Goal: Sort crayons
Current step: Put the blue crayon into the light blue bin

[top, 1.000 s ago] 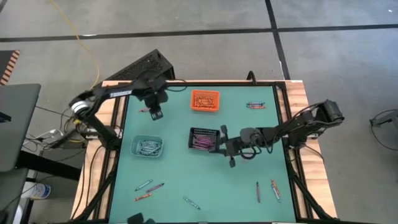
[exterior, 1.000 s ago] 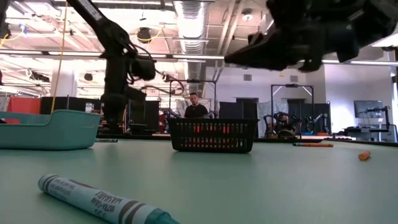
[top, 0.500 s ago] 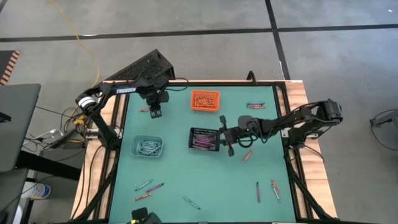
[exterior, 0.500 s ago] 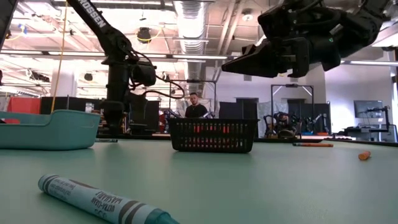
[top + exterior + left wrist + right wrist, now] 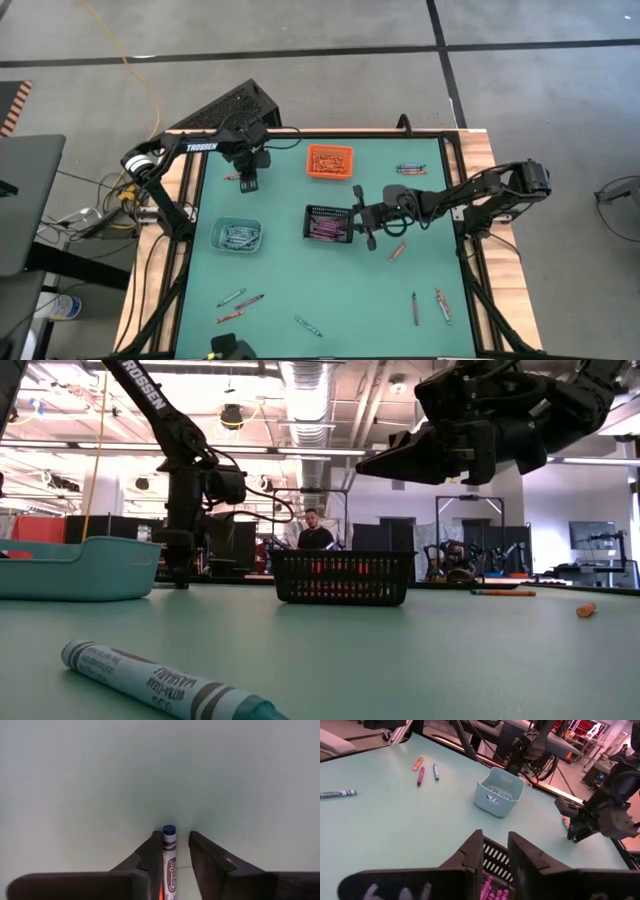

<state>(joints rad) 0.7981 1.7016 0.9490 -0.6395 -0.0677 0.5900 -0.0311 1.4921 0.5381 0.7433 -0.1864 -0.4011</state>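
The worktop (image 5: 320, 280) is pale green with wooden side rails, standing on a grey concrete floor (image 5: 540, 110) crossed by dark seams; a yellow cable (image 5: 130, 60) trails over the floor at upper left of the high view; a grey surface (image 5: 25, 200) sits at the left edge; in the low view, ceiling ducts (image 5: 320, 390) and strip lights run overhead; a person (image 5: 315, 532) in dark clothes sits at centre; a dark screen (image 5: 590, 535) hangs at right.

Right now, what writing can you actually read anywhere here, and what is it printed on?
"TROSSEN": white letters on the dark left arm, high view.
"ROSSEN": same arm, low view, first letter cut off.
"Crayola": wrapper of the blue-tipped crayon between the left tool's fingers.
Big teal crayon near the low camera: print too blurred.
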